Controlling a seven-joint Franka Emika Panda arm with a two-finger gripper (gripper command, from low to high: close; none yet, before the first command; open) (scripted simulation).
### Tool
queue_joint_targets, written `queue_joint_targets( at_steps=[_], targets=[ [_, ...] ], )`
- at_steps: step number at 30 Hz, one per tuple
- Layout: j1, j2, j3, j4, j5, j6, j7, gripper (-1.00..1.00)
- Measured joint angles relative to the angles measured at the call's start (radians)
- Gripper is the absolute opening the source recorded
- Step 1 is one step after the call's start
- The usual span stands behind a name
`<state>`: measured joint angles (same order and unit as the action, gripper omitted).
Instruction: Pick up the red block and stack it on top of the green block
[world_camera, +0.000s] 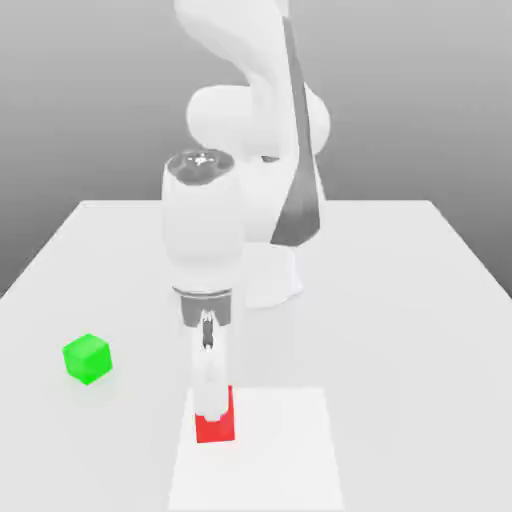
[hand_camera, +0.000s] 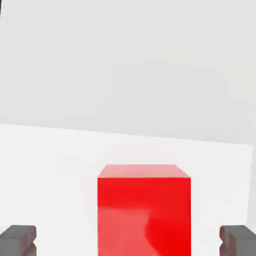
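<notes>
With claw (hand_camera: 128, 241) spread wide over the red block (hand_camera: 144, 215), could knock it askew near the white square's (world_camera: 285, 455) far edge if lowered off-centre.

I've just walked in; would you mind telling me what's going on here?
The robot arm's tool is open above the red cube, with its fingers apart on either side, apparently about to grasp it. The green cube sits off to the exterior view's left, and nothing is stacked on it yet.
</notes>
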<state>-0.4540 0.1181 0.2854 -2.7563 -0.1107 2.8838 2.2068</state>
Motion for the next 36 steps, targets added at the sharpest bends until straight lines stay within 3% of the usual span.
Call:
queue_joint_targets(
  at_steps=[7, 8, 15, 22, 30, 33, 36],
  targets=[
    [0.088, 0.129, -0.122, 0.013, -0.139, 0.102, 0.099, 0.00],
    [0.097, 0.139, -0.133, 0.014, -0.149, 0.110, 0.106, -1.00],
    [0.095, 0.137, -0.130, 0.014, -0.147, 0.111, 0.105, -1.00],
    [0.037, 0.016, -0.038, 0.002, -0.006, 0.016, 0.005, -1.00],
    [0.035, -0.104, -0.010, -0.026, 0.101, -0.083, -0.076, -1.00],
    [0.077, -0.130, -0.072, -0.038, 0.082, -0.107, -0.016, -1.00],
    [-0.055, -0.157, -0.157, -0.049, 0.059, -0.128, 0.064, -1.00]
  ],
)
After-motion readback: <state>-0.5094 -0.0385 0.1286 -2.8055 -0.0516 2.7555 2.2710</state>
